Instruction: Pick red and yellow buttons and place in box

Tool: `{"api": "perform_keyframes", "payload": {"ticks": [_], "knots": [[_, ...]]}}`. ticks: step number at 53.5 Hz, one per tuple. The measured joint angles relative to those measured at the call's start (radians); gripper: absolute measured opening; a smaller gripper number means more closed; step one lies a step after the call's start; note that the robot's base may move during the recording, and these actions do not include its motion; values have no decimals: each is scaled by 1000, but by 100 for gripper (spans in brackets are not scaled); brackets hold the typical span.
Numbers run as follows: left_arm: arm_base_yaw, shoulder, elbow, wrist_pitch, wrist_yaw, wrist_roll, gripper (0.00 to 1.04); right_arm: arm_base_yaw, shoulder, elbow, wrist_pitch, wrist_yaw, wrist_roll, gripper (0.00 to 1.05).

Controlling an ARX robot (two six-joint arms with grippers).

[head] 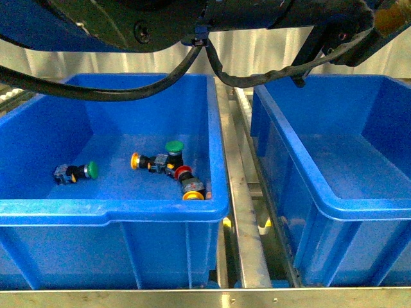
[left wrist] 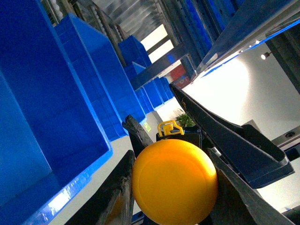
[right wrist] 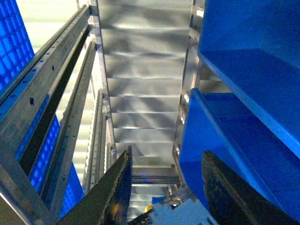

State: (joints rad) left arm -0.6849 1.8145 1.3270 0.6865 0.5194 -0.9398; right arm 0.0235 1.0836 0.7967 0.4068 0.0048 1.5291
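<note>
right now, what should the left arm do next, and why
Probably carry the yellow button over the right box and let go: the left gripper is shut on it, and that box looks empty while a red button lies in the left box.

The left gripper is seen clamped on a yellow button, whose cap is pinched between both fingers. The right gripper is held with its fingers parted, and a button is gripped between them. In the front view, dark arm links and black cables are seen raised above the left bin.
</note>
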Motion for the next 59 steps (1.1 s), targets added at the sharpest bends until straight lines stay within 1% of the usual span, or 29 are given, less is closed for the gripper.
{"api": "perform_keyframes", "payload": {"ticks": [13, 18, 22, 24, 29, 31, 35, 37, 39, 42, 50, 59], "knots": [[0, 5, 0, -6, -4, -8, 33, -12, 2, -8, -3, 2, -5, 37], [0, 6, 0, 4, -20, -11, 34, -19, 3, -11, -3, -1, -6, 37], [0, 7, -4, 21, -35, -3, 44, -27, 4, -11, -1, -3, -11, 37], [2, 7, -6, 20, -40, 5, 51, -31, 4, -11, -1, -4, -23, 37], [6, 7, -9, 20, -53, 13, 64, -44, 4, -19, 5, -5, -37, 37], [12, 7, -11, 20, -57, 16, 71, -55, 5, -25, 5, -2, -40, 37], [21, 7, -15, 21, -69, 19, 82, -72, 10, -35, 6, 1, -47, 37], [28, 6, -17, 25, -82, 19, 89, -82, 16, -42, 11, 6, -56, 37], [39, 1, -20, 28, -106, 25, 98, -96, 28, -55, 23, 8, -66, 37], [53, -14, -27, 24, -114, 31, 96, -106, 45, -72, 44, 10, -93, 37], [85, -79, -71, -5, -120, 55, 97, -133, 73, -105, 60, 8, -135, 37], [146, -229, -169, -59, -120, 113, 97, -151, 83, -117, 70, 14, -182, 36]]}}
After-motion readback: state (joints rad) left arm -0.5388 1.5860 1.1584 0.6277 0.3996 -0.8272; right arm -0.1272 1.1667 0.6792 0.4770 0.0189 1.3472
